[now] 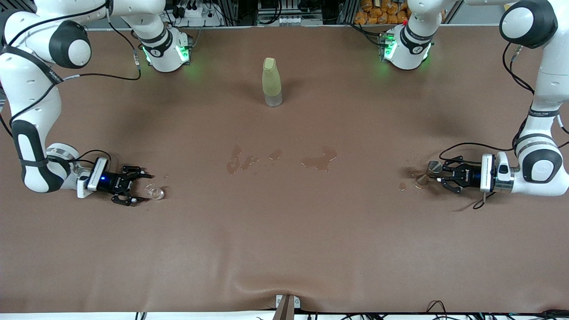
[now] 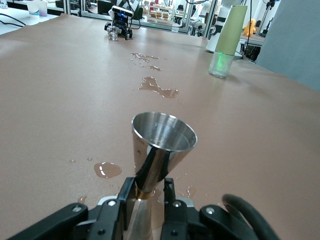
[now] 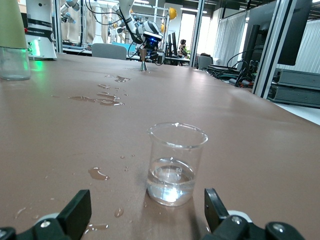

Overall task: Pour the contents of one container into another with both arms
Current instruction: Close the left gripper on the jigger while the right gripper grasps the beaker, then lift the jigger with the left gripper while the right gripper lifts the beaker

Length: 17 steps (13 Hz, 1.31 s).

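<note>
My left gripper (image 2: 148, 206) is part open around the thin stem of the shiny grey metal goblet-like cup (image 2: 160, 145), which stands on the brown table (image 1: 284, 231) at my left arm's end. My right gripper (image 3: 145, 215) gapes wide around the tiny clear glass beaker (image 3: 175, 164), untouched, at the right arm's end.

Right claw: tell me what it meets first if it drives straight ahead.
The clear glass beaker, standing just ahead between the open right claw fingers and holding a little water; contact looks near, though depth is uncertain.
</note>
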Each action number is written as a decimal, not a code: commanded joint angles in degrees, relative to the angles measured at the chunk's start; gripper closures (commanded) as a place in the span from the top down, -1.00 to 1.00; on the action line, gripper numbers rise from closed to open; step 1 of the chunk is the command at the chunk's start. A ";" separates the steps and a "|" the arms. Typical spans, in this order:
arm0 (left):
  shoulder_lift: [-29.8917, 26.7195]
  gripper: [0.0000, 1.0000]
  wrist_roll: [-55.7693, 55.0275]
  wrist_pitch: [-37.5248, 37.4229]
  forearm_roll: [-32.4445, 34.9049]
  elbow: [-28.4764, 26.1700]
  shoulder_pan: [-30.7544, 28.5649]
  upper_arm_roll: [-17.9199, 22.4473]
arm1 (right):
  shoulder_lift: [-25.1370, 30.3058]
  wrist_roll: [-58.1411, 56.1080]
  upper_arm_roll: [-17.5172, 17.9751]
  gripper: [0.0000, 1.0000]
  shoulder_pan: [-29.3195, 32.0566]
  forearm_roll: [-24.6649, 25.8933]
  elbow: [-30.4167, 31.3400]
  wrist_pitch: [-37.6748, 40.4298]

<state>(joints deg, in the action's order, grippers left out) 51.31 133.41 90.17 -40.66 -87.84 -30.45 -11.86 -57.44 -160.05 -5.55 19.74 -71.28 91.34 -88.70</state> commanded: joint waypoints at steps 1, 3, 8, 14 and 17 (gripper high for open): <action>0.11 -0.33 0.89 0.44 -1.09 0.22 0.21 0.08 | -0.75 -12.30 0.02 1.00 -0.58 -1.59 1.30 0.11; 0.28 -0.27 0.89 0.44 -1.09 0.22 0.30 0.08 | -0.75 -12.21 0.02 1.00 -1.37 -1.76 1.30 -0.34; 0.28 -0.07 0.28 0.61 -1.09 0.22 0.74 0.08 | -0.75 -12.12 0.02 1.00 -2.87 -2.64 1.30 -1.83; 0.28 0.09 0.28 0.97 -1.18 0.22 0.74 0.08 | -0.83 -12.30 0.02 1.00 -4.71 -3.95 1.38 -4.38; 0.28 0.07 0.28 1.23 -2.40 -0.05 1.44 0.08 | -1.19 -12.47 0.02 1.00 -5.94 -5.19 1.38 -4.56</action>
<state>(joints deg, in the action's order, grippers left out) 51.31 133.40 90.89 -41.13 -87.86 -29.84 -11.86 -57.60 -160.08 -5.14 15.82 -73.51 91.35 -90.74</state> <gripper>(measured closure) 0.458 0.000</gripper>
